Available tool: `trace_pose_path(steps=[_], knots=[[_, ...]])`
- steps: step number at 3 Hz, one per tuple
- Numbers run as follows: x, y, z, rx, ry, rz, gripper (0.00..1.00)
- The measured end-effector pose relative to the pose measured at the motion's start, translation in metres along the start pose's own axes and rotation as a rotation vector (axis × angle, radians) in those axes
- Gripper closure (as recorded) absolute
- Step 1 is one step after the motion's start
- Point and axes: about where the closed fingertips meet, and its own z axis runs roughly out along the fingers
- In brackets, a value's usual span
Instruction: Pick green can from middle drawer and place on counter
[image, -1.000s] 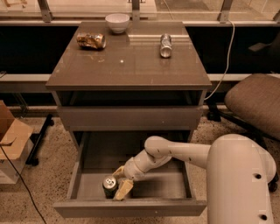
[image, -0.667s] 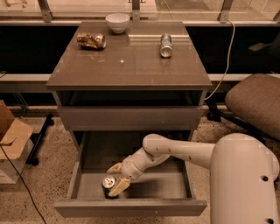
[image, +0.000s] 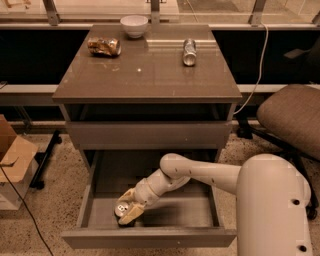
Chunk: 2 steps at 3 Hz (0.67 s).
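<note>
Smooth white robot arm (image: 200, 172) reaches down into the open middle drawer (image: 165, 238), a wide, shallow grey-brown tray w/ a plain flat front. Its gripper (image: 127, 213) sits at the drawer's front left, beige fingers (image: 132, 216) about half open around the green can (image: 121, 208), a small dark cylinder its round silver top showing. Above, the glossy counter (image: 150, 75) carries a round white bowl (image: 134, 25), a dented orange-gold can (image: 104, 46) & a plain silver can (image: 189, 51) on its side, well apart.

Cream-white arm (image: 200, 172), smooth rounded shells, dark screw dots on the biggest. Tan gripper (image: 129, 212) sits front-left in the middle drawer (image: 150, 239).
</note>
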Motion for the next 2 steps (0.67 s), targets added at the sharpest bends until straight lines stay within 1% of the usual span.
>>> trace_pose_path(steps=[1,2], knots=[[-0.0053,0.0003,-0.0001,-0.009,-0.026,0.0,0.82],[-0.0125,0.0025,-0.0092,0.009,-0.036,-0.007,1.0]])
